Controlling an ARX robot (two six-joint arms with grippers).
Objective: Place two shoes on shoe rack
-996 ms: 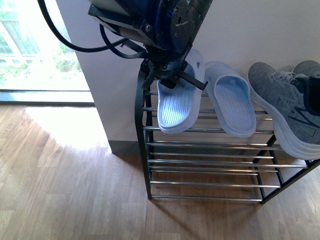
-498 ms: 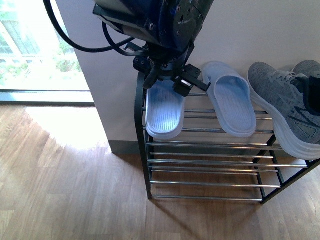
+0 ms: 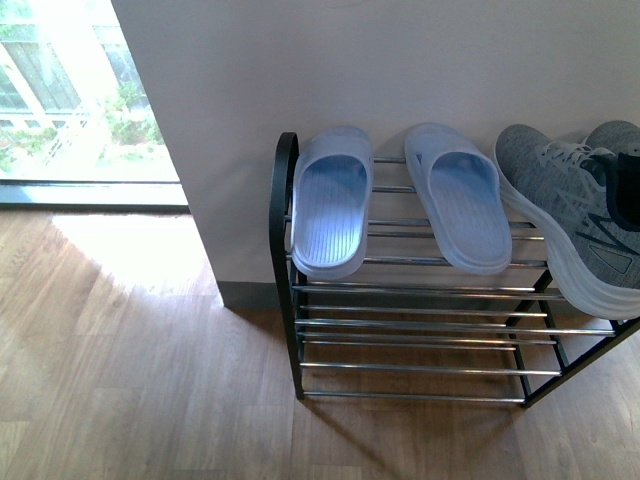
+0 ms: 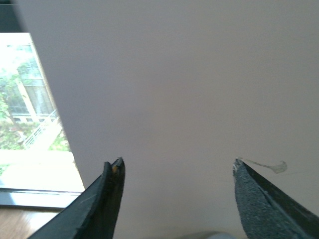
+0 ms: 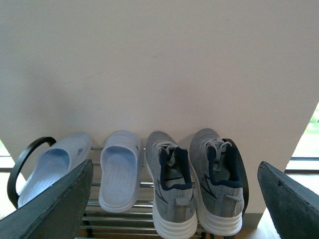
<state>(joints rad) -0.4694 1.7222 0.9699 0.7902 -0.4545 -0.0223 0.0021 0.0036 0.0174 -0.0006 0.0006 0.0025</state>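
Two pale blue slides rest on the top bars of the shoe rack (image 3: 286, 250): one (image 3: 330, 205) at its left end, the other (image 3: 458, 200) beside it. Both grey sneakers sit to their right, both cut by the frame edge in the front view. The right wrist view shows all of them in a row: slides (image 5: 50, 167) (image 5: 118, 167) and sneakers (image 5: 172, 186) (image 5: 217, 181). My right gripper (image 5: 177, 199) is open, held back from the rack. My left gripper (image 4: 177, 179) is open and empty, facing the bare wall. Neither arm appears in the front view.
A pale wall (image 3: 400, 70) stands right behind the rack. A bright window (image 3: 60, 90) lies to the left above wooden floor (image 3: 130, 370). The rack's lower chrome bars (image 3: 420, 340) hold nothing.
The left arm let go of the left slide, which now lies flat on the top bars, and has withdrawn out of the front view.
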